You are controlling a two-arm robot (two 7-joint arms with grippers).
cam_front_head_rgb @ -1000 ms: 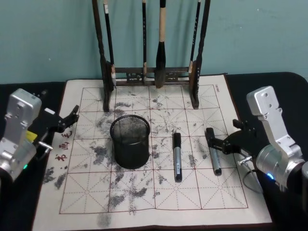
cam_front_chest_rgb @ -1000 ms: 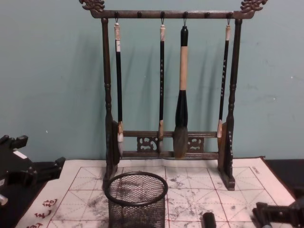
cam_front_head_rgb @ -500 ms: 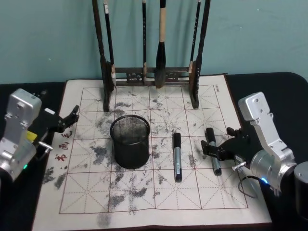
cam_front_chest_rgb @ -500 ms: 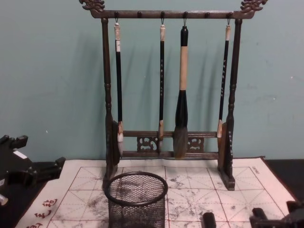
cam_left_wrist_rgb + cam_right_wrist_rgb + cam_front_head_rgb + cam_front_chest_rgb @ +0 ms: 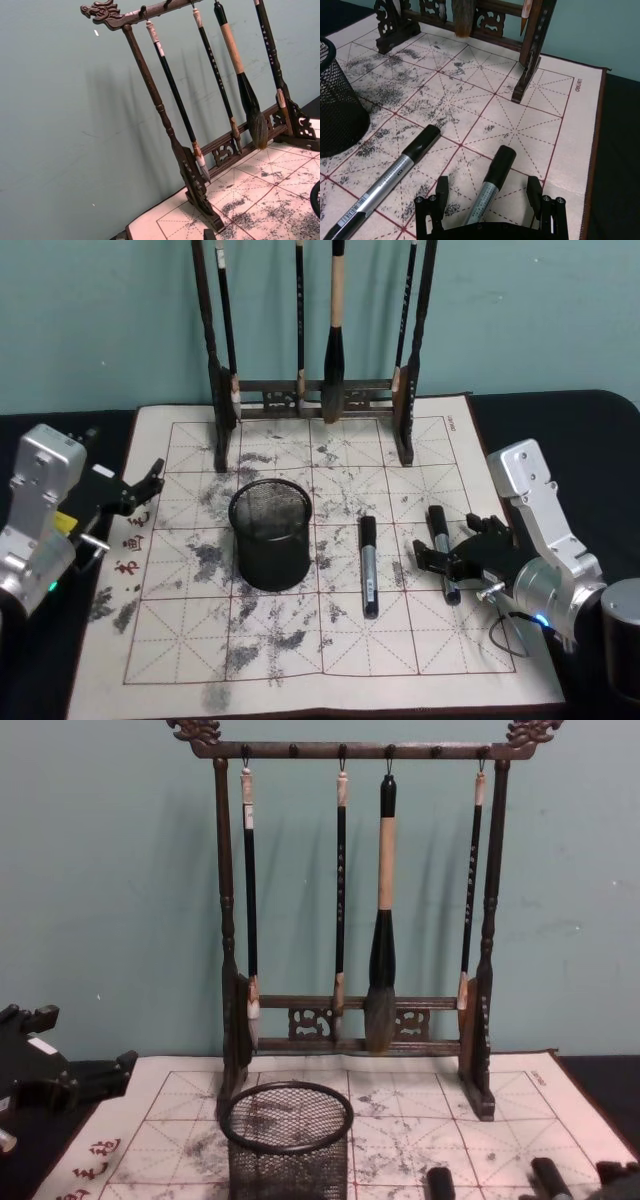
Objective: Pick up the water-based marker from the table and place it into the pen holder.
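Right pincer [image 5: 455, 550] is low over the right side of the mat, spread wide and straddling the water-based marker [image 5: 437, 523] — it lies flat on the bench [image 5: 590, 430], just right of a second marker [image 5: 369, 565] and well right of the pen holder [image 5: 270, 533]. It looks light, stiff and smooth, likely to roll or slip, so pinch squarely across the grey barrel just behind the black cap. The right forearm slants down and in from the near right corner — the left pincer [image 5: 140, 490] sits parked at the mat's left edge, also spread.
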